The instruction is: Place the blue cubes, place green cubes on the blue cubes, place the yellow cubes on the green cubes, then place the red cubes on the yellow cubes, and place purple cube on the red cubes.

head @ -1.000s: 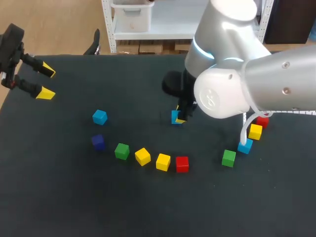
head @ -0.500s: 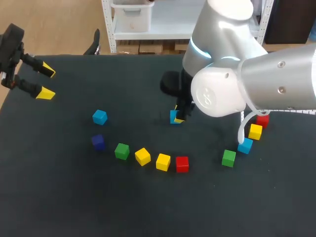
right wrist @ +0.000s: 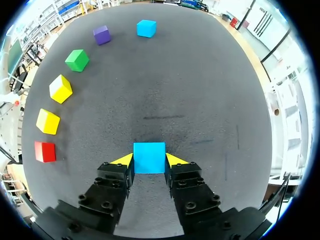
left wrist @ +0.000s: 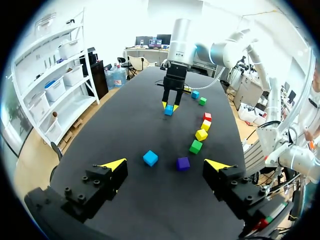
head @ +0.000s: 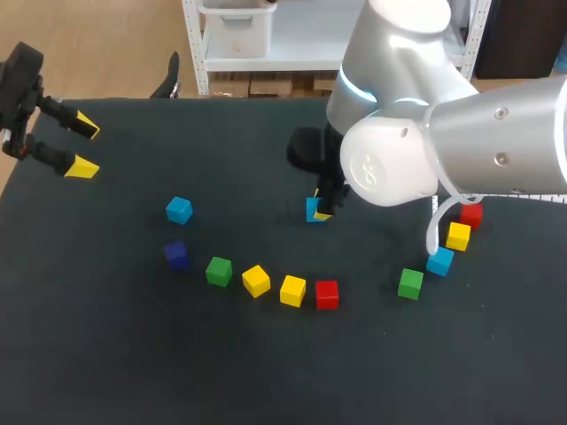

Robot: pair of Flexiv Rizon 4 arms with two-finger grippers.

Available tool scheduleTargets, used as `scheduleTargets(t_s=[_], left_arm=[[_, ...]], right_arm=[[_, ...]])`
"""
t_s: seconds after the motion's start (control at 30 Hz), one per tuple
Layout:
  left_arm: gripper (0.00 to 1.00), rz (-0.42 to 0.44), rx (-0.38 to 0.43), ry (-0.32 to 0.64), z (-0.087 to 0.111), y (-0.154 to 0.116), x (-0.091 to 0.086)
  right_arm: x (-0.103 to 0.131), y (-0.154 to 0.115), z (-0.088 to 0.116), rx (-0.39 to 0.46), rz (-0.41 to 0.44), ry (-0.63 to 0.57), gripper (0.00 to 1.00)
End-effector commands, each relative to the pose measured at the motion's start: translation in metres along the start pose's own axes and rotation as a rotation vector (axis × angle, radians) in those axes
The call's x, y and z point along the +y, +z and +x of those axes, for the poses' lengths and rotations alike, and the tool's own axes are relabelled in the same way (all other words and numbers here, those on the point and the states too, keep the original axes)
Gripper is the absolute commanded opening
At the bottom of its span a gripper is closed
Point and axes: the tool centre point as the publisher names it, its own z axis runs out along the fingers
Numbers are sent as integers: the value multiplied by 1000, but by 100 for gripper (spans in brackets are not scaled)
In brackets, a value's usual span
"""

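My right gripper (head: 319,211) is shut on a light blue cube (right wrist: 149,157) near the middle of the table; in the right wrist view its yellow tips press the cube's two sides. A curved row lies in front of it: a blue cube (head: 179,210), a purple cube (head: 176,254), a green cube (head: 219,271), two yellow cubes (head: 256,281) (head: 292,290) and a red cube (head: 327,294). By the right arm sit a green cube (head: 410,283), a blue cube (head: 439,261), a yellow cube (head: 458,236) and a red cube (head: 470,215). My left gripper (head: 84,146) hangs open over the far left edge, holding nothing.
The dark table top (head: 133,354) is bare in front of the cube row and between the row and the left gripper. The bulky right arm (head: 425,150) hides part of the table's far right.
The right arm has hardly moved, with the blue cube in its gripper. The left arm has not moved.
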Motion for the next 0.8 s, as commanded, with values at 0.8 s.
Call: scheduleTargets(t_s=[0.8], left_arm=[[100, 3, -2, 3, 1, 0, 2]], right_arm=[[-4, 2, 0, -1, -12, -4, 18]])
